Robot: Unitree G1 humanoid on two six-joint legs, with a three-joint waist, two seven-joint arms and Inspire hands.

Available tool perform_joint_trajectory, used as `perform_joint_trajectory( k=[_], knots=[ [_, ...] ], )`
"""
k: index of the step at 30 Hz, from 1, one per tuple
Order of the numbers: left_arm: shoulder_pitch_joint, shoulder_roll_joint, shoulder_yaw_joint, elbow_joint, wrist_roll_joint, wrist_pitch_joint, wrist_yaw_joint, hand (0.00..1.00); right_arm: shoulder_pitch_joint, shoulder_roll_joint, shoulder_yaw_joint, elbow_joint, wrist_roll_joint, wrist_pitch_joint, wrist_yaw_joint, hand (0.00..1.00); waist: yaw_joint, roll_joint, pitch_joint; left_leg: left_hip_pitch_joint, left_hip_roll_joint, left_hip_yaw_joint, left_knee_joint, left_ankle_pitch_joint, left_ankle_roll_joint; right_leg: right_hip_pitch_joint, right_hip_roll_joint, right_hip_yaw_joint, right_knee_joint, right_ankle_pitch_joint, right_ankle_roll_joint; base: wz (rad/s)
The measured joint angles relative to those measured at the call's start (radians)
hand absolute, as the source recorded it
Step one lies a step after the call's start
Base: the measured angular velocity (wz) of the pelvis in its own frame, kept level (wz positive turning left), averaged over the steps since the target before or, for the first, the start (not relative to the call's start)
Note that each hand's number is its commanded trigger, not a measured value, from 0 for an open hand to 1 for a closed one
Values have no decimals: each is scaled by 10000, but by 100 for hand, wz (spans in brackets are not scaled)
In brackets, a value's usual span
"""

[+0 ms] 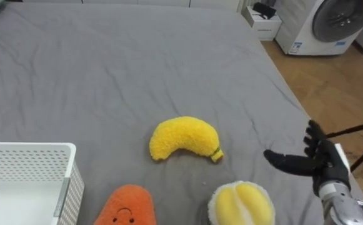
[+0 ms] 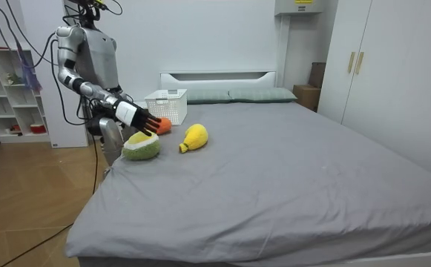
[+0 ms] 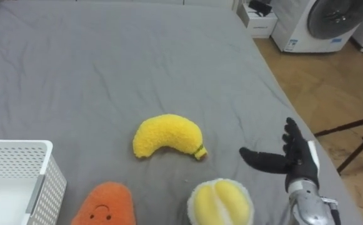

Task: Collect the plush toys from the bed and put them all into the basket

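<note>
**Open right hand hovers beside three plush toys on the bed**

A plush banana (image 1: 184,139) lies on the grey bed (image 1: 137,56), nearer the robot's side of the mattress, its curved back turned away from the robot and its stem end pointing right. Nothing touches it.

To the right of the banana, near the edge of the bed, is the right hand (image 1: 322,164). Its fingers (image 1: 313,133) are straight and spread, the thumb reaches out toward the banana, and the hand holds nothing.

Nearer the robot than the banana and slightly to its right sits a round yellow-green plush fruit (image 1: 242,203), apart from the banana. In the room view the hand is just over this toy.

Nearer the robot and to the left of the banana lies an orange plush carrot (image 1: 126,206) with a smiling face. Further left of the banana stands a white basket (image 1: 28,149) with perforated walls; none of the three toys is in it.

Well beyond the banana, off the bed's far right corner, a washing machine (image 1: 328,22) stands on the wooden floor.

In the room view the robot stands upright at the side of the bed closest to the banana, right arm stretched over the toys.
</note>
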State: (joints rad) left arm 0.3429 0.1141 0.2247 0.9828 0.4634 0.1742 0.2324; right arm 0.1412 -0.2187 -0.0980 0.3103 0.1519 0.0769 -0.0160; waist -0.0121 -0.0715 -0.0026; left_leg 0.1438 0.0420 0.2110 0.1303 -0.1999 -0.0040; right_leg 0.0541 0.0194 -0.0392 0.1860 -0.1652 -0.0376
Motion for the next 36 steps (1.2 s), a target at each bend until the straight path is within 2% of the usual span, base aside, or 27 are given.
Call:
perform_joint_trajectory(
  k=[2,6,10,18,21,25,29,33,34,35,36],
  knots=[
    [16,-5,5,-33,-4,41,0,0,-2,-4,-1,351,-418,35,259,0,2,18,-17,6,-2,1,1,0,0,8,3,12,-2,1,-1,0],
    [-20,-45,-6,-154,-5,242,2,0,2,-5,-1,887,-1233,488,769,0,95,36,-26,14,-22,16,6,1,0,4,13,49,6,8,-6,0],
    [-20,-44,-13,-197,-5,399,3,0,1,-7,-3,1111,-1646,723,1074,0,168,24,-27,25,-21,20,12,1,0,14,12,53,16,8,-6,0],
    [-79,-23,-49,-225,-9,577,-18,0,-15,0,6,1292,-3034,966,1558,0,164,28,13,86,-21,-67,11,0,-1,136,1,-100,-13,3,-3,3],
    [-154,0,-138,-226,-6,638,-19,0,-120,-1,176,1905,-3612,1009,1795,0,189,-50,8,79,-15,-79,24,0,-3,136,2,-113,-21,1,-3,1],
    [-180,-2,-126,-359,-10,704,-19,0,-111,38,498,2488,-4023,1303,2212,0,219,-125,-5,80,-12,-101,23,-1,-2,154,-5,-148,-43,2,-4,0],
    [-173,1,-128,-433,-9,750,-19,0,-117,95,571,2795,-4092,1308,2309,0,276,-133,-11,96,-18,-110,24,-1,-2,177,-5,-166,-48,3,-4,0],
    [-254,1,-140,-432,-13,712,-19,0,-109,101,685,3123,-4187,1307,2396,13,448,-117,-1,81,-17,-224,35,-2,-2,287,-7,-194,-165,33,-16,4],
    [-261,2,-140,-430,-12,689,-19,0,-112,105,770,3123,-4203,1302,2396,31,454,-114,0,76,-17,-239,34,-4,-2,309,-9,-203,-176,29,-13,7],
    [-285,1,-140,-430,-12,681,-19,0,-111,116,771,3123,-4216,1299,2396,58,458,-111,3,71,-17,-244,34,-4,-2,311,-10,-209,-180,29,-12,5],
    [-319,-9,-139,-428,-6,672,-20,0,-120,125,773,3123,-4260,1293,2381,79,507,-105,7,66,-20,-247,34,-3,-2,314,-12,-221,-188,29,-12,4]
  ],
)
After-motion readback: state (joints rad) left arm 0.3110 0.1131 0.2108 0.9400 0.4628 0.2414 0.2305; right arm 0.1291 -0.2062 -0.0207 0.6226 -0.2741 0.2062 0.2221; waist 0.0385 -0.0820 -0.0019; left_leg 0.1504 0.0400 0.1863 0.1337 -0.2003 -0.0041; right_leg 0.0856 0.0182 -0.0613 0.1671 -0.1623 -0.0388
